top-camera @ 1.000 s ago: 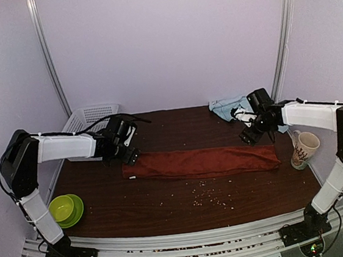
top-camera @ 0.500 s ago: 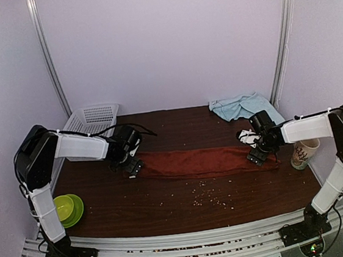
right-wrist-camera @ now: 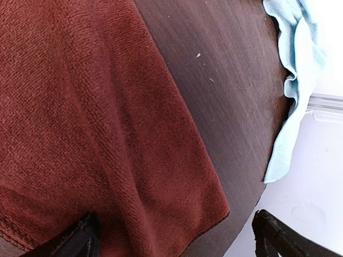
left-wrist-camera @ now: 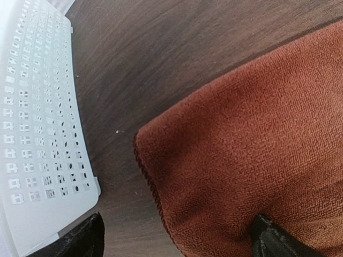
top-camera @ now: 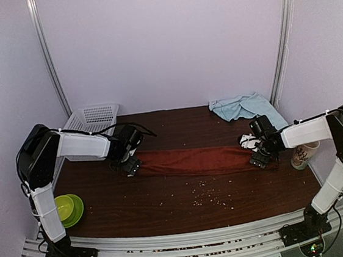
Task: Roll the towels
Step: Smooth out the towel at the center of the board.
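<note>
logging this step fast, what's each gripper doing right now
Left gripper: open, over one end of the rust-red towel.
Right gripper: open, over its other end.

There are two towels, a rust-red towel [top-camera: 196, 161] and a pale-blue towel [top-camera: 243, 105] behind its right end, plus one white basket [top-camera: 90, 117] behind its left end, one green bowl [top-camera: 66, 208] and one mug [top-camera: 302, 154].

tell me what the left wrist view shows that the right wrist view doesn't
Only the left wrist view shows the white perforated basket. Only the right wrist view shows the light-blue towel. Both show an end of the rust-red towel on the dark table, framed by open fingers: the left gripper in one, the right gripper in the other.
</note>
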You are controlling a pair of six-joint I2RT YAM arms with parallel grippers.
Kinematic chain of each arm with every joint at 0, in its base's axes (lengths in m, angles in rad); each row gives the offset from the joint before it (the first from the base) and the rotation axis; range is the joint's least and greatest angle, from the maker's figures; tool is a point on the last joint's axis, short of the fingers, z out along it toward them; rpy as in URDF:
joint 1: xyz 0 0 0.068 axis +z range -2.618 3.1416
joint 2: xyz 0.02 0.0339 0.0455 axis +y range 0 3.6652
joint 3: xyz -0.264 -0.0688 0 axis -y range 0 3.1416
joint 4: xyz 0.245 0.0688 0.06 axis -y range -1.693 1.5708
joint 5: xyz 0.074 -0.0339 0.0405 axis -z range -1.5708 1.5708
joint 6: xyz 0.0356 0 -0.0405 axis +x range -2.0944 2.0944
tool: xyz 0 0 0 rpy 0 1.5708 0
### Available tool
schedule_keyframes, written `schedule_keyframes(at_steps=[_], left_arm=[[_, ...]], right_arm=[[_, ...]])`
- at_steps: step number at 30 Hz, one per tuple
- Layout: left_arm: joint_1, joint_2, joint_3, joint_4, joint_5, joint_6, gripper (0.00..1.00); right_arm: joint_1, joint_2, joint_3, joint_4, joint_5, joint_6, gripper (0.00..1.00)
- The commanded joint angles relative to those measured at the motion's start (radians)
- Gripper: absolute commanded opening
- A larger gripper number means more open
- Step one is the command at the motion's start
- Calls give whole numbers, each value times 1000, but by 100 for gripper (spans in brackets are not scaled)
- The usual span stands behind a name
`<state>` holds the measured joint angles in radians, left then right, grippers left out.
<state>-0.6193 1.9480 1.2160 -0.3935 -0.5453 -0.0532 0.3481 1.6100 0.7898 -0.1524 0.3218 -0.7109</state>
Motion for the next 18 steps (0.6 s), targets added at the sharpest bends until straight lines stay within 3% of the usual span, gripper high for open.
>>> schedule_keyframes(at_steps=[1,10,18], left_arm=[[4,-2,-42,-136,-37,39,98],[4,-107,-58,-135,-37,53,98],[3,-192,-20,-66,-12,86,98]], right_arm=[[-1,-26,-14,-119,10,-77,100],[-20,-144,118,-330,-197,-24,100],[-124,-76,233,-231,-73,104,100]])
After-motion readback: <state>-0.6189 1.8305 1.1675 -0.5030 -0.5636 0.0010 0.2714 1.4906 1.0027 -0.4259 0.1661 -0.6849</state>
